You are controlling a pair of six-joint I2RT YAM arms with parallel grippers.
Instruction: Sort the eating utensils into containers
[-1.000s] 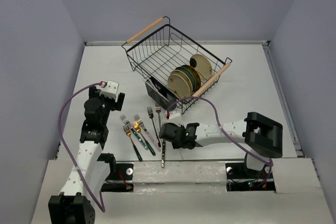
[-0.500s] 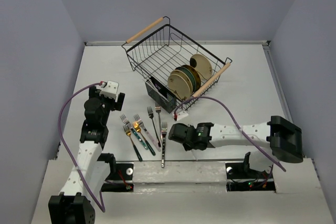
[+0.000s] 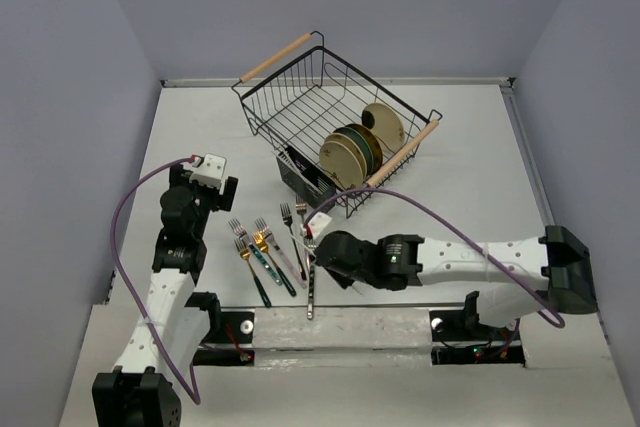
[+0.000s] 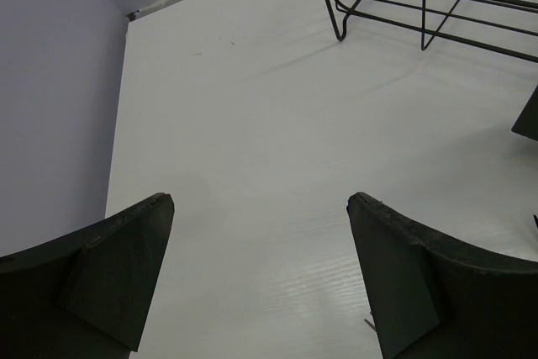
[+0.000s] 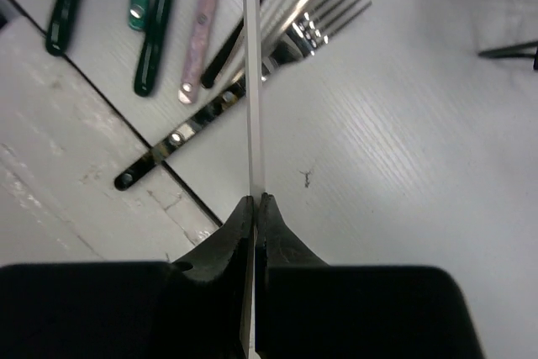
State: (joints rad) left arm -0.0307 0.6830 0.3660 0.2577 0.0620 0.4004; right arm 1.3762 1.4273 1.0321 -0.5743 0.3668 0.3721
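My right gripper (image 5: 255,201) is shut on a thin silver chopstick, which runs straight up from the jaws. It hovers over the forks lying on the table: a silver fork (image 5: 324,23), a pink-handled one (image 5: 202,39) and teal and dark-handled ones (image 5: 154,48). From above, the right gripper (image 3: 318,247) sits just right of the row of forks (image 3: 262,252), over a silver fork (image 3: 311,292). The black caddy (image 3: 303,175) stands against the wire basket. My left gripper (image 4: 261,203) is open over bare table, left of the forks (image 3: 200,187).
A black wire basket (image 3: 300,97) with wooden handles holds round plates (image 3: 352,152) at the back centre. Its wires (image 4: 420,6) show in the left wrist view. The table's front seam (image 3: 330,309) runs just below the forks. A purple cable (image 3: 440,222) arcs over the right arm.
The right arm's elbow has swung out to the right and stretched low across the table. Its gripper stays shut by the forks. The left arm has not moved.
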